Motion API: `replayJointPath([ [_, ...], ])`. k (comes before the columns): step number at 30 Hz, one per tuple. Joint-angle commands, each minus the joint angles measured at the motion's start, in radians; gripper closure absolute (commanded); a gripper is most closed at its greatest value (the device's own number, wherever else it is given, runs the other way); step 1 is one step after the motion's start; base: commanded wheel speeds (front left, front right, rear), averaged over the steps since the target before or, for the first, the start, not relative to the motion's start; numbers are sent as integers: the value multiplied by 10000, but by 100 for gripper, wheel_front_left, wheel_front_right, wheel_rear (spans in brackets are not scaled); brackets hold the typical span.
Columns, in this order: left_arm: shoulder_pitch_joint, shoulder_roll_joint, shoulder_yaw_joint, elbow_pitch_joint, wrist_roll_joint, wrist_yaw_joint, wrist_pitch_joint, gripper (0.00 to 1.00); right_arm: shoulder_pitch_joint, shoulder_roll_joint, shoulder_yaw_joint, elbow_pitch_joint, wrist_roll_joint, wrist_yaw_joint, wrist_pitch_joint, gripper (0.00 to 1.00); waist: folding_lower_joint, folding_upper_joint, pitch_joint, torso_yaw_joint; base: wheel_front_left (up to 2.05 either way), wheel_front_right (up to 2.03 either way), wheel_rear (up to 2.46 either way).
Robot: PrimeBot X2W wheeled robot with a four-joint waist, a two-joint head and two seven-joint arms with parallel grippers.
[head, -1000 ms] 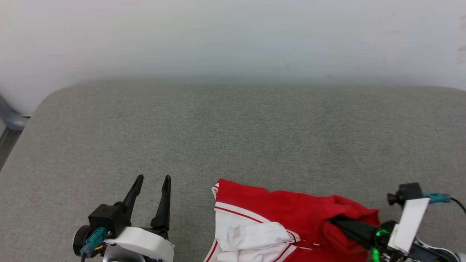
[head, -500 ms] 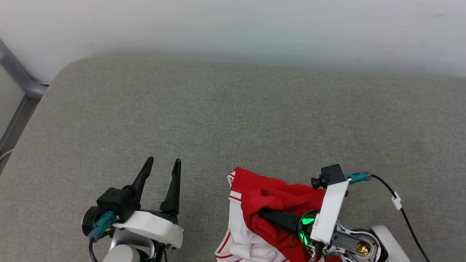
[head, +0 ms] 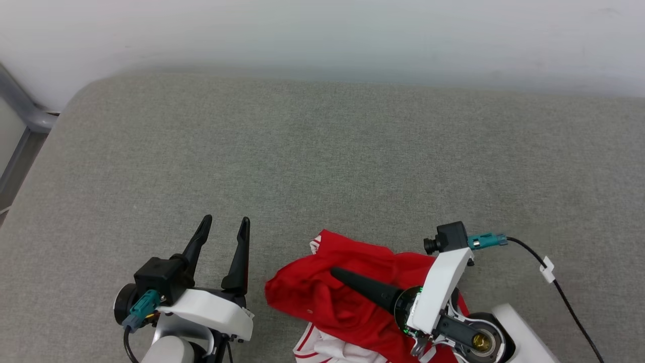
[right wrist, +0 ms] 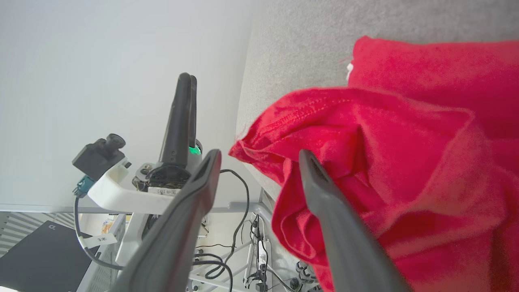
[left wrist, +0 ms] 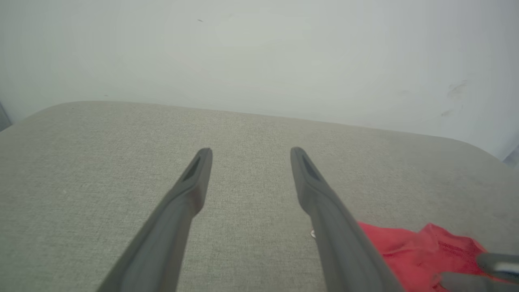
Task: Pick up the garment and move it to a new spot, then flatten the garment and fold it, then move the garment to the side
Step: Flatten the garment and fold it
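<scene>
The garment (head: 312, 302) lies bunched at the near edge of the grey cushion, red cloth on top and a bit of white with red stripes at the bottom. No lettering shows. My right gripper (head: 337, 275) hovers above the red cloth, pointing left. In the right wrist view it (right wrist: 259, 156) stands open, and a red fold (right wrist: 405, 142) spreads beneath and beside its fingers. My left gripper (head: 224, 227) hovers open above the cushion just left of the garment, nothing between its fingers (left wrist: 251, 156). The garment's red edge (left wrist: 405, 247) shows at the lower right of the left wrist view.
The grey cushioned surface (head: 322, 161) stretches far ahead to a white wall (head: 322, 30). A grey metal frame (head: 20, 116) runs past its left corner. A black cable (head: 559, 292) trails from my right wrist. Cables and frame legs (right wrist: 251, 259) hang below the near edge.
The head camera shifted. My right gripper swept left across the garment, dragging red cloth over the white sleeve toward my left gripper, and now hovers above the cloth. My left gripper stayed open.
</scene>
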Motion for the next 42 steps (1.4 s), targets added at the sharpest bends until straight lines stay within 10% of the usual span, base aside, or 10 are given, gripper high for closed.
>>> replayJointPath([
  [1,-68,-17,45,29,99,-34,-18,0,-171,-160,84,-199,-124,-5,-164,0,-1,0,-90,-94,0,0,0],
  [19,437,-67,415,-10,388,74,-18,0,583,-2380,-1316,-930,-5237,-5,-4379,0,-1,0,-602,-901,0,0,0],
  [30,851,-212,782,-131,428,227,-18,0,1994,-1653,-4199,-1801,-9123,-5,-6225,0,-1,0,-947,-1411,0,0,0],
  [42,1524,-375,1177,-289,625,257,-18,0,3873,-716,-4587,-3744,-10649,-5,-5928,0,-1,0,-1356,-1591,0,0,0],
])
